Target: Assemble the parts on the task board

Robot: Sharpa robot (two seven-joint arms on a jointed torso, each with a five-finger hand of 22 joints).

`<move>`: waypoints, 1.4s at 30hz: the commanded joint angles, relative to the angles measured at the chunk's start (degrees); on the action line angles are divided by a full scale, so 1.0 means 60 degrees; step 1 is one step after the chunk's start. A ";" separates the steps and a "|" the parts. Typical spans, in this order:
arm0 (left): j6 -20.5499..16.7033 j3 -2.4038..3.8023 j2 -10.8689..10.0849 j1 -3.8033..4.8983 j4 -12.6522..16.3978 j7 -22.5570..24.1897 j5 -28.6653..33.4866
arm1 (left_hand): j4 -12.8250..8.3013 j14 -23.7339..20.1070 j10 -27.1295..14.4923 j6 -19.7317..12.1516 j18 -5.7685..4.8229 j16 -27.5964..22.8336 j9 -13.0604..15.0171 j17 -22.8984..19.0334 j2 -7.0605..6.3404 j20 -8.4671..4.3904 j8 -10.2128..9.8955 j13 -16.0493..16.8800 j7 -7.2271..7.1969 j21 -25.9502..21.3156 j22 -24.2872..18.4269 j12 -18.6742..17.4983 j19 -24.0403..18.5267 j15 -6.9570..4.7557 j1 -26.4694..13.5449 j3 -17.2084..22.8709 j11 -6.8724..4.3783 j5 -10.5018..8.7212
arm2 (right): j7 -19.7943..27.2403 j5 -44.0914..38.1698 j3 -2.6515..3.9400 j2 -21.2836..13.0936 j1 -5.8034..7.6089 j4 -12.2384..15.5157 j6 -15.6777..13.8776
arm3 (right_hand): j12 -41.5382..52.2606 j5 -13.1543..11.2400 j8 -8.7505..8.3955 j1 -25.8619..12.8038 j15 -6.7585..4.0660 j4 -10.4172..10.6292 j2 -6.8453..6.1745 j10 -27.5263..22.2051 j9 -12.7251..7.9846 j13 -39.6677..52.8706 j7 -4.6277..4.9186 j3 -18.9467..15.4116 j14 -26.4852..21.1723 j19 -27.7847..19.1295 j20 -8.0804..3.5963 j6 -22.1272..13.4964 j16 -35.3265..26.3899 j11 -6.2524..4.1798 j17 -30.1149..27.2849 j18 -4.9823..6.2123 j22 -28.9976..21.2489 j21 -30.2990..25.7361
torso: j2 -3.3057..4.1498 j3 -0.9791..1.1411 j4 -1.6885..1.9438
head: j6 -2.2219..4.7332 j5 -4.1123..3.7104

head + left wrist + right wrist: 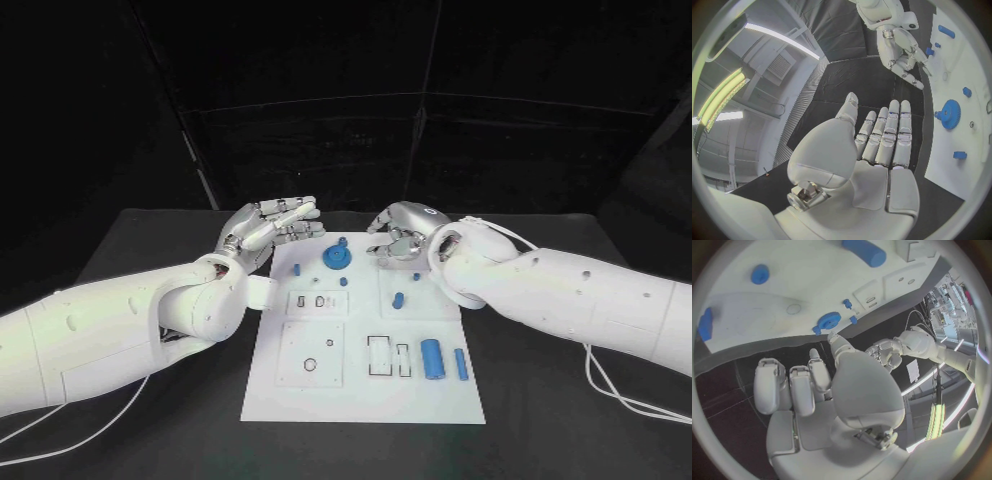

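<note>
Your white board (289,385) lies flat mid-table, carrying small blue parts: a toothed gear (338,258) near its far edge, 2 cylinders (431,358) near you. Your left hand (270,228) hovers spread and empty; your right hand (400,233) is curled inward, empty.

matt white board (289,385) that looks like plastic, smooth blue plastic gear (338,258) and cylinder (431,358), shiny silver metal-looking left hand (267,228) and right hand (400,230), glossy white arm shells (87,335), matt black cloth-like desk (159,240)
</note>
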 commanded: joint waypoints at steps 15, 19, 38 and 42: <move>0.0272 0.0006 0.0062 0.0004 -0.0136 0.0071 -0.0053 | -0.0075 -0.0049 -0.0030 -0.0047 0.0105 -0.0059 -0.0005 -0.0015 0.0076 0.0013 -0.0042 -0.0004 0.0437 -0.0050 -0.0029 -0.0019 0.0021 0.0058 -0.0011 -0.0002 -0.0010 -0.0035 | 0.2304 0.2977 -0.0008 -0.1407 0.0136 -0.0505 0.0499 | -0.0195 0.0044 -0.0065 0.0496 0.0037 -0.0478 -0.0236 -0.0182 -0.0032 -0.0144 -0.0014 -0.0030 0.0495 -0.0203 -0.0033 -0.0110 -0.0118 -0.0046 0.0247 0.0062 -0.0284 -0.0149 | -0.0078 0.0149 -0.0268 | 0.0016 -0.0174; 0.0286 0.0006 0.0083 -0.0005 -0.0177 0.0068 -0.0053 | -0.0075 -0.0049 -0.0030 -0.0047 0.0105 -0.0059 -0.0005 -0.0015 0.0076 0.0013 -0.0042 -0.0004 0.0437 -0.0050 -0.0029 -0.0019 0.0021 0.0058 -0.0011 -0.0002 -0.0010 -0.0035 | 0.2414 0.3011 -0.0011 -0.1449 0.0119 -0.0721 0.0754 | -0.0208 0.0062 -0.0079 0.0494 0.0038 -0.0488 -0.0256 -0.0193 -0.0034 -0.0156 -0.0013 -0.0052 0.0496 -0.0212 -0.0033 -0.0141 -0.0118 -0.0045 0.0252 0.0065 -0.0298 -0.0156 | -0.0081 0.0130 -0.0253 | 0.0004 -0.0207; 0.0236 0.0006 0.0123 -0.0015 -0.0244 0.0101 -0.0053 | -0.0076 -0.0057 -0.0029 -0.0047 0.0104 -0.0068 -0.0005 -0.0017 0.0073 0.0015 -0.0041 -0.0004 0.0432 -0.0063 -0.0037 -0.0020 0.0016 0.0060 -0.0026 -0.0008 -0.0012 -0.0036 | 0.2220 0.2796 -0.0015 -0.1292 -0.0078 -0.1243 0.1476 | -0.0265 0.0042 -0.0084 0.0467 0.0044 -0.0491 -0.0290 -0.0248 -0.0030 -0.0216 0.0000 -0.0105 0.0496 -0.0270 -0.0030 -0.0158 -0.0121 -0.0035 0.0254 0.0084 -0.0389 -0.0195 | -0.0086 0.0118 -0.0245 | -0.0084 -0.0318; 0.0229 0.0006 0.0127 -0.0017 -0.0250 0.0104 -0.0053 | -0.0076 -0.0057 -0.0029 -0.0047 0.0104 -0.0068 -0.0005 -0.0017 0.0073 0.0015 -0.0041 -0.0004 0.0432 -0.0063 -0.0037 -0.0020 0.0016 0.0060 -0.0026 -0.0008 -0.0012 -0.0036 | 0.2137 0.2614 -0.0015 -0.1287 -0.0120 -0.1304 0.1575 | -0.0282 0.0020 -0.0088 0.0446 0.0051 -0.0489 -0.0306 -0.0268 -0.0028 -0.0232 0.0014 -0.0140 0.0497 -0.0274 -0.0027 -0.0171 -0.0122 -0.0023 0.0257 0.0085 -0.0398 -0.0201 | -0.0084 0.0120 -0.0250 | -0.0085 -0.0316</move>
